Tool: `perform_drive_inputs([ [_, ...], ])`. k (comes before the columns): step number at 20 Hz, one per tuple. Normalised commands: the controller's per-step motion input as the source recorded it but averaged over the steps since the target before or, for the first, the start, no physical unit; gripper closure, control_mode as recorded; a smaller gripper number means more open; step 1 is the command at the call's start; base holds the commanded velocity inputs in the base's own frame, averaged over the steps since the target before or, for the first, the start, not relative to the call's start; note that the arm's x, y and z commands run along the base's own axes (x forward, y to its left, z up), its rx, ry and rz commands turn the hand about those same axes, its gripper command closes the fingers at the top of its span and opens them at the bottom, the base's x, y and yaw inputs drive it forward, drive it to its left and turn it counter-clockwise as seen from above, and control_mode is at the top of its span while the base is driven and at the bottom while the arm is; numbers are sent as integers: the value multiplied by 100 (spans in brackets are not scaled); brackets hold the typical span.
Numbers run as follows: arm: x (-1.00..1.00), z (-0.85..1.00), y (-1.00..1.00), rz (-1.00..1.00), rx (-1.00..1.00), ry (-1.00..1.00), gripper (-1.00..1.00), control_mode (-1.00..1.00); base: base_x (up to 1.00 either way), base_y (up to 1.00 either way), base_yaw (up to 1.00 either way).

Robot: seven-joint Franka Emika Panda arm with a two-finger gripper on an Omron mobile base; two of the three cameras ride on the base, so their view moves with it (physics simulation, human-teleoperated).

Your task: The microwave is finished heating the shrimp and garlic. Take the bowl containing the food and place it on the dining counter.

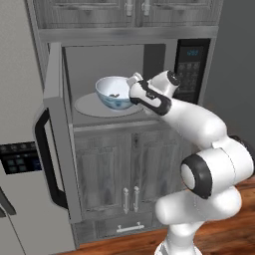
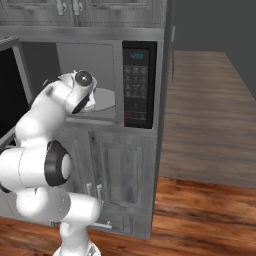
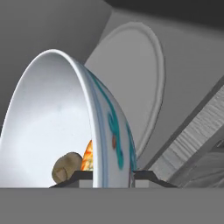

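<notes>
The microwave [image 1: 191, 64] stands with its door [image 1: 56, 134] swung open to the left. Inside, the white bowl [image 1: 113, 92] with its blue pattern is over the grey turntable plate [image 1: 94, 108]; whether it touches the plate I cannot tell. My gripper [image 1: 132, 82] is shut on the bowl's right rim. In the hand view the fingertips [image 3: 81, 176] straddle the bowl [image 3: 57, 118] wall, one inside and one outside. A tan garlic piece [image 3: 65, 168] and an orange shrimp [image 3: 88, 156] lie in the bowl's bottom. The dining counter is to the right of the microwave.
The open door's black bar handle [image 1: 46, 159] juts toward the base on the left. A grey fridge [image 1: 17, 209] stands left of it. Grey cabinets [image 1: 124, 169] sit below the microwave, and the keypad panel [image 2: 136, 85] is on its right. Wood floor [image 2: 210, 150] lies to the right.
</notes>
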Motion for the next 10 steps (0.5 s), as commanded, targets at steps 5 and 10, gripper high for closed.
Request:
perform_drive_inputs([
  [5,-100,68,-15,0,0,0,100,-100,0,0,0],
  [10,-100,77,-14,3,-4,5,100,-100,0,0,0],
])
